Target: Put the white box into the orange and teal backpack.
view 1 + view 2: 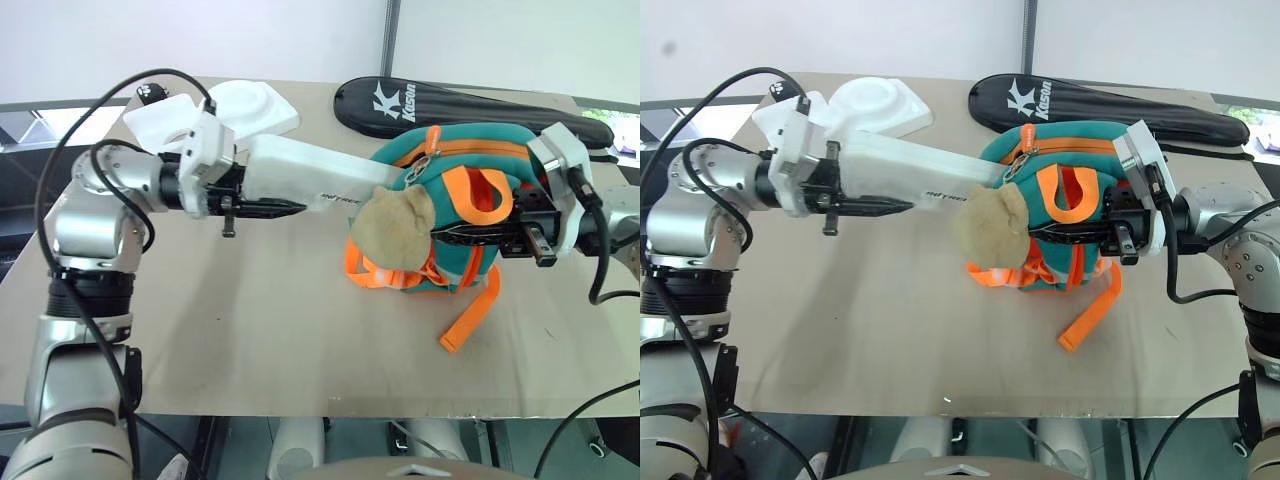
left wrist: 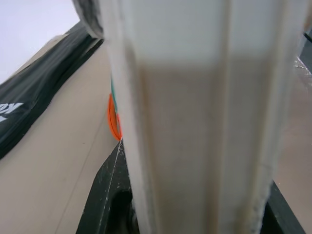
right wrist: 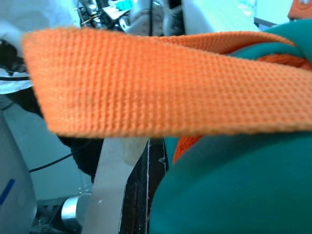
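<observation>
Left gripper (image 1: 262, 207) clamps the white box (image 1: 310, 178), long axis level, pointing at the orange and teal backpack (image 1: 470, 170).

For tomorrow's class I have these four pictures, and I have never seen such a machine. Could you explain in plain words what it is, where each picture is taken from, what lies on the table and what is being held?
It is a two-armed humanoid robot standing at a tan table. The two wide pictures come from a pair of cameras in its head, looking down over its arms. The two close pictures come from a camera on each wrist, looking along that hand's fingers.

The left hand grips the white box, holding it out toward the orange and teal backpack; the left wrist picture shows that box up close. The right hand is at the backpack's teal body, behind a loose orange strap, which the right wrist picture shows across its width.

A tan plush toy hangs on the backpack. Behind lie a black racket case and a white foam tray.
</observation>
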Available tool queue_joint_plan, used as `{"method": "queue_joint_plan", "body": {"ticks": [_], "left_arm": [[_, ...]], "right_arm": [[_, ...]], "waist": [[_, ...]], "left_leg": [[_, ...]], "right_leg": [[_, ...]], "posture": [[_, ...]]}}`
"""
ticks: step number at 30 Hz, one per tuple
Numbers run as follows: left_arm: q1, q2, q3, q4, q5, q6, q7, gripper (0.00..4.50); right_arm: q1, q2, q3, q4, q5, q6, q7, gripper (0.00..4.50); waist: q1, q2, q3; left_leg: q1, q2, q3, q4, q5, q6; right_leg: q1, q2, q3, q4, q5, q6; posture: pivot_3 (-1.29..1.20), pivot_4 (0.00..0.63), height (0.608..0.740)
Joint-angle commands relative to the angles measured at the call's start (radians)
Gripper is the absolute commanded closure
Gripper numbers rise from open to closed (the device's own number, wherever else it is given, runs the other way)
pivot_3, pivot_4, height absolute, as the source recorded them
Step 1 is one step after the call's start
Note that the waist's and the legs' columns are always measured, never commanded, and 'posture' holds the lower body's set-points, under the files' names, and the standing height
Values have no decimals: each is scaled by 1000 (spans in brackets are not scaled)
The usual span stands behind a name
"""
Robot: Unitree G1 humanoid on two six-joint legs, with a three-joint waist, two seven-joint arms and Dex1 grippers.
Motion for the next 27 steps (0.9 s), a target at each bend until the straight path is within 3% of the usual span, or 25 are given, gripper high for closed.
{"method": "queue_joint_plan", "body": {"ticks": [1, 7, 10, 11, 12, 16, 20, 23, 27], "left_arm": [[-66, -77, -65, -71, 41, 32, 92, 3289], [-191, -328, -254, -18, 193, 128, 301, 3289], [-206, -376, -289, 52, 252, 110, 337, 3289], [-200, -371, -269, 53, 247, 104, 341, 2295], [-194, -368, -235, 48, 226, 114, 350, 1893], [-163, -282, -105, -7, 93, 268, 296, 67], [-107, -115, 183, -92, -293, 734, 239, 67], [-44, -65, 241, -194, -465, 937, 246, 67], [-15, -236, 314, -282, -629, 1155, 494, 67]], "right_arm": [[-37, 21, -43, -62, 46, -10, -34, 4477], [12, 87, -39, -77, -15, -45, -147, 4477], [42, 112, -40, -83, -58, -56, -230, 4477], [56, 114, -40, -89, -68, -58, -246, 4500], [71, 114, -42, -96, -76, -59, -262, 4500], [99, 122, -54, -106, -94, -69, -314, 4500], [98, 150, -28, -92, -168, -96, -405, 4500], [79, 169, -16, -88, -189, -92, -439, 4500], [54, 188, 0, -108, -205, -77, -471, 4500]], "waist": [[2, 0, 0], [1, 0, 0], [-5, 0, 0], [-10, 0, 0], [-14, 0, 0], [-31, 1, 0], [-50, 1, 0], [-48, 1, 0], [-8, 0, 0]], "left_leg": [[0, 0, 0, 0, 0, 0], [-1, -1, -1, 2, 0, 0], [0, -1, -2, 2, 0, 0], [1, -1, -1, 1, 0, 0], [2, -1, -1, 1, 0, 0], [2, 1, -3, 0, 0, 0], [3, 2, -3, 0, 0, 0], [2, 2, -5, 0, 0, 0], [2, -1, -5, 2, 0, 0]], "right_leg": [[0, 0, 0, 0, 0, 0], [1, 0, 0, -1, 0, 1], [1, 1, 0, 0, 1, 1], [1, 2, 2, 0, 1, 1], [1, 2, 3, 0, 1, 1], [1, 5, 3, 1, 0, 0], [0, 6, 4, 2, 0, 0], [1, 6, 2, 2, 0, 1], [4, 1, 1, 1, 0, 1]], "posture": [[0, 150, 740], [0, 150, 740], [0, 150, 740], [0, 150, 740], [0, 150, 740], [0, 150, 740], [0, 150, 740], [0, 150, 740], [0, 150, 740]]}}
